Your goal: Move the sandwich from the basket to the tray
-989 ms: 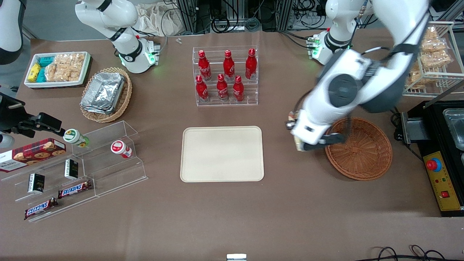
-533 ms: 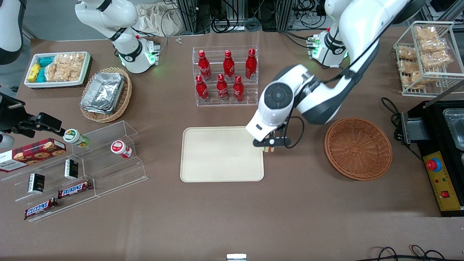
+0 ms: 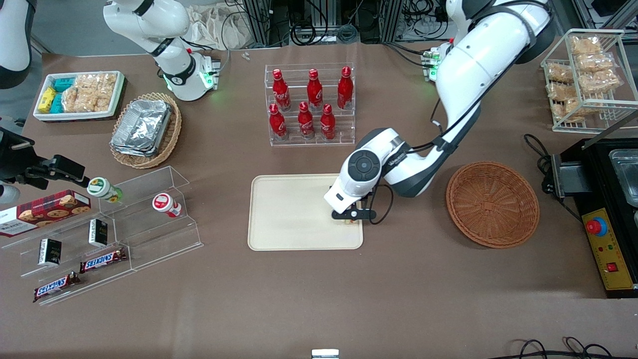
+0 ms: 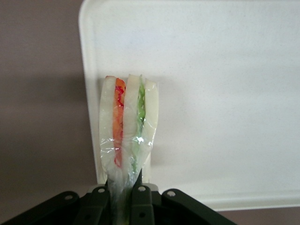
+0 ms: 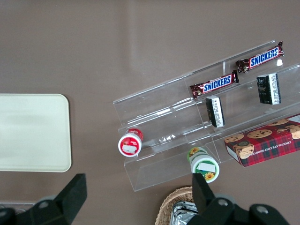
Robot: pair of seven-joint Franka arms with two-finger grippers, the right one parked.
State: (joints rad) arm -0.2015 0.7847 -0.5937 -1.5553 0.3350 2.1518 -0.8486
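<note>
A brown table (image 3: 319,299) filled the scene, with a cream rectangular tray (image 3: 289,214) lying flat near its middle. Toward the working arm's end of the table sat a round orange-brown wicker basket (image 3: 492,204), well apart from the tray and with nothing visible inside it. Farther from the front camera than the tray stood a clear rack of red bottles (image 3: 310,104).

The left arm's gripper (image 3: 353,215) hung over the tray's edge on the basket side, about midway along it. Its two black fingers (image 4: 140,199) were pinched tight on the sandwich (image 4: 127,124), gripping it by one narrow end.

In the wrist view the sandwich stood on edge, its long axis running straight out from the fingertips. Three pale bread slices showed side by side, with orange and red filling in one gap and green in the other, all under clear wrap. It was over the tray's rim (image 4: 89,93), just inside the edge. Whether it touched the tray could not be told. In the front view only a sliver of the sandwich showed beneath the gripper.
</note>
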